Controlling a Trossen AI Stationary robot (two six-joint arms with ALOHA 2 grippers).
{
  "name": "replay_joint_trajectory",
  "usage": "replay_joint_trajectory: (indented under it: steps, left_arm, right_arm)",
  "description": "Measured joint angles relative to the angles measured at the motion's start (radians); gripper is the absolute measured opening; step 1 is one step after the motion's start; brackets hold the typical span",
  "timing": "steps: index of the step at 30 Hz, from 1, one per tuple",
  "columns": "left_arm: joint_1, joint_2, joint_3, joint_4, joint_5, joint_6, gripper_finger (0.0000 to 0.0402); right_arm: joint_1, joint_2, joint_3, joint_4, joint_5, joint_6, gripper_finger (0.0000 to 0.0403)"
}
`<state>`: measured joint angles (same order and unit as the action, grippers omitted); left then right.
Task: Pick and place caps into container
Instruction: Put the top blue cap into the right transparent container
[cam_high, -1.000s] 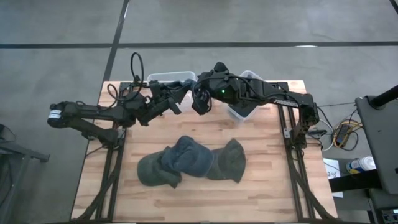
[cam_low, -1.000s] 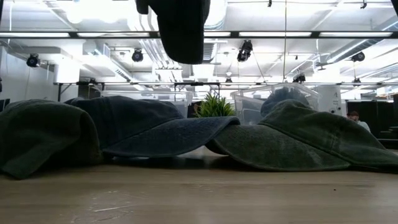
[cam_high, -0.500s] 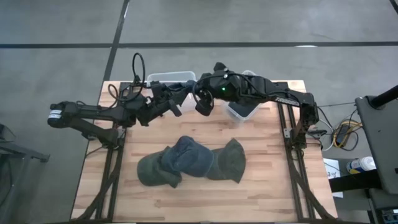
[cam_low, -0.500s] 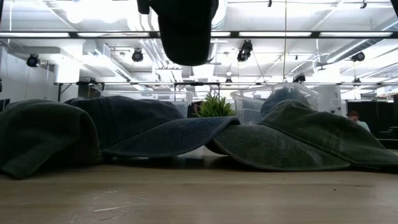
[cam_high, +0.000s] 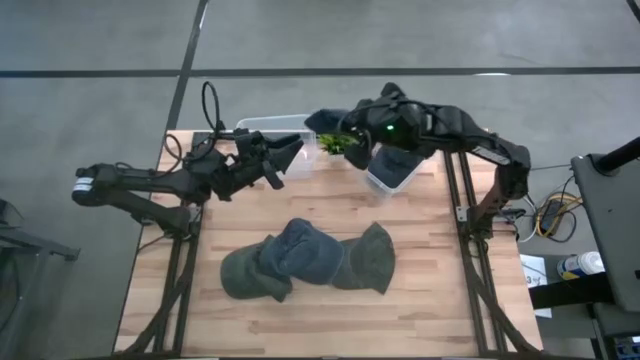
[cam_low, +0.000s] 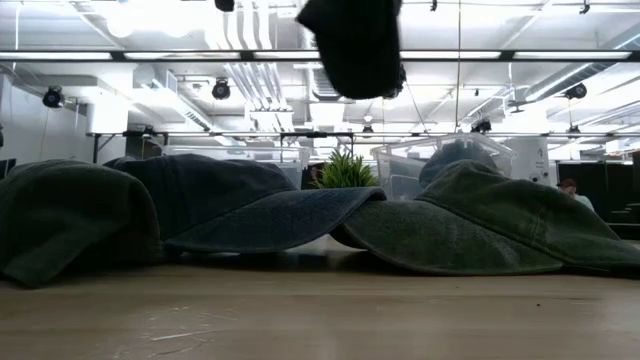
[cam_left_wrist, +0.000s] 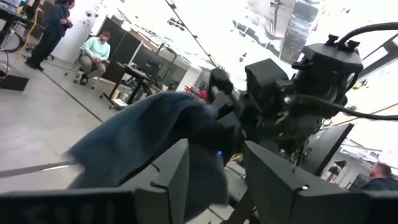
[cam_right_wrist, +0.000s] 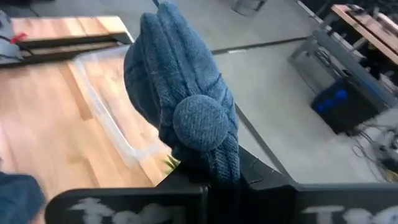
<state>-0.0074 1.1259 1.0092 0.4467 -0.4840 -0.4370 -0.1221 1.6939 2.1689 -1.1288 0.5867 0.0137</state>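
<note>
My right gripper (cam_high: 345, 135) is shut on a slate-blue cap (cam_high: 322, 122), held in the air over the far side of the table, beside a clear container (cam_high: 262, 128). My left gripper (cam_high: 290, 150) stands open just left of that cap, its fingers (cam_left_wrist: 174, 174) apart, and the cap (cam_left_wrist: 146, 140) lies just beyond them. Three more caps lie overlapping on the table's middle: an olive one (cam_high: 243, 277), a blue one (cam_high: 300, 250) and an olive one (cam_high: 372, 258). My right gripper pinches the blue cap's bunched crown just below its top button (cam_right_wrist: 199, 121), with several layers between the two fingers. The fingers come at a downward slant from the table's right. The cap (cam_low: 355, 45) is lifted clear of everything and sticks out past the fingers, crumpled.
A second clear container (cam_high: 392, 172) with something dark in it stands at the far right, under my right arm. A small green plant (cam_high: 335, 147) sits between the two containers. The near edge of the wooden table (cam_high: 320, 320) is bare.
The blue cap has passed from my left gripper to my right. My right gripper shut on it while my left gripper opened and let go. My right gripper has then carried the cap toward the table's right and far edge, still clear of the table.
</note>
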Motion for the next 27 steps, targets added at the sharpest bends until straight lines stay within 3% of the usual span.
replay_joint_trajectory:
  steps: [11,21,27]
  left_arm:
    - [0.001,-0.031,0.000,-0.064,-0.003,-0.006,0.0154]
    - [0.001,-0.038,0.000,-0.067,-0.003,-0.008,0.0154]
    - [0.001,-0.041,0.000,-0.066,-0.003,-0.008,0.0153]
  right_arm:
    - [-0.033,-0.147,-0.003,-0.202,0.076,0.115,0.0009]
    - [-0.138,-0.191,-0.021,-0.339,0.072,0.082,0.0009]
    - [-0.175,-0.211,-0.101,-0.296,0.067,0.030,0.0008]
